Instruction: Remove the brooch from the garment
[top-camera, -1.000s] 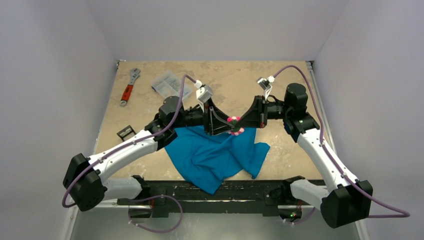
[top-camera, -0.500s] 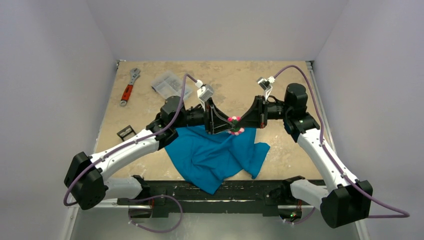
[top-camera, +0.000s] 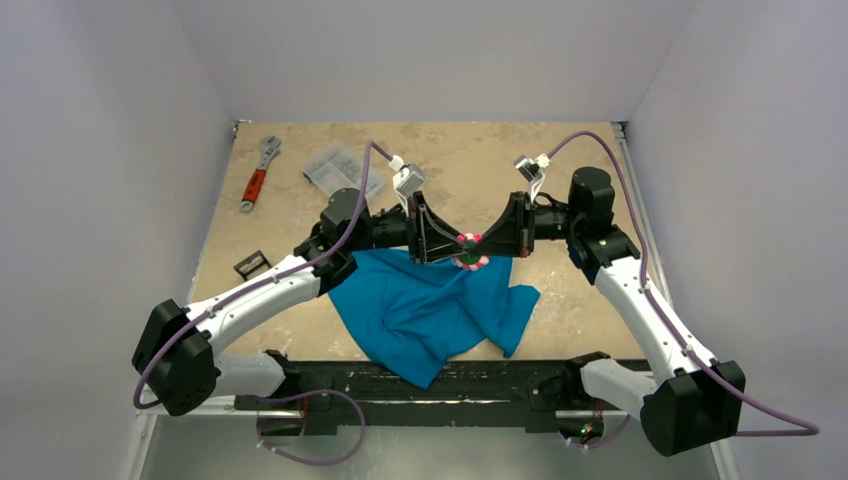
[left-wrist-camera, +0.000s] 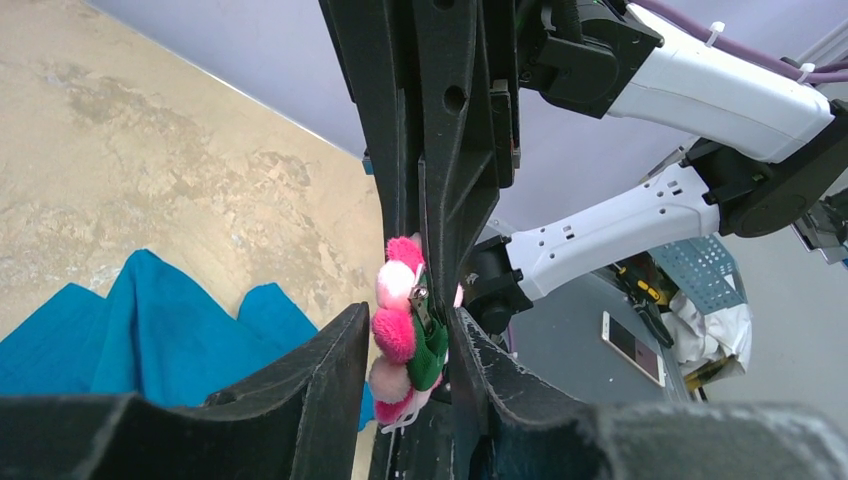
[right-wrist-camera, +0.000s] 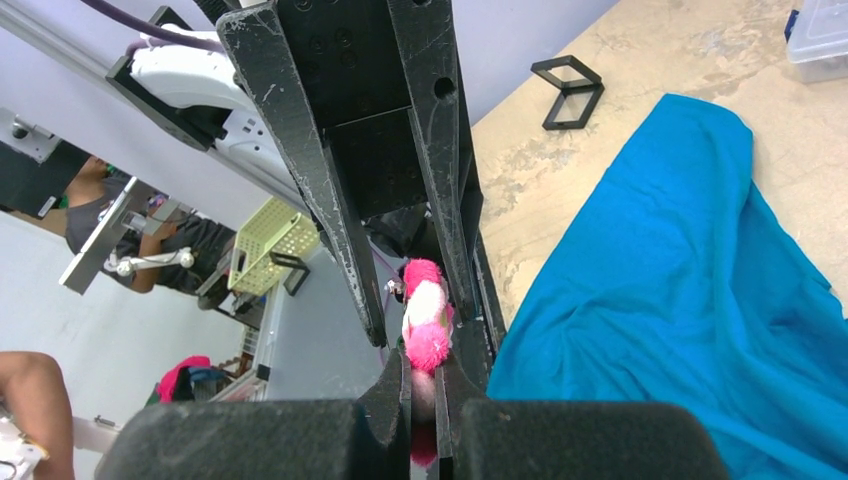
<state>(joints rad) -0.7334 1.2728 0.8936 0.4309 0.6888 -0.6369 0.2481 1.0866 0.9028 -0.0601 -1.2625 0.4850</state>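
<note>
The brooch (top-camera: 468, 251), a ring of pink and white fluffy petals on a green back, hangs in the air between both grippers, above the far edge of the garment (top-camera: 430, 305). My right gripper (top-camera: 482, 248) comes in from the right and is shut on the brooch's lower petals (right-wrist-camera: 427, 315). From the left, my left gripper (top-camera: 452, 248) has its fingers closed in on both faces of the brooch (left-wrist-camera: 400, 330), one against the green back. The teal garment (right-wrist-camera: 690, 280) lies rumpled on the table (left-wrist-camera: 150, 320), and no cloth shows between the fingers.
A red-handled wrench (top-camera: 258, 172) and a clear plastic box (top-camera: 340, 168) lie at the far left of the tan table (top-camera: 470, 150). A small black square frame (top-camera: 252, 265) stands near the left edge, also seen from the right wrist (right-wrist-camera: 570, 90). Walls close in on three sides.
The left gripper's jaws have narrowed onto the brooch and its wrist has shifted slightly away from me. The right gripper and the garment have stayed put.
</note>
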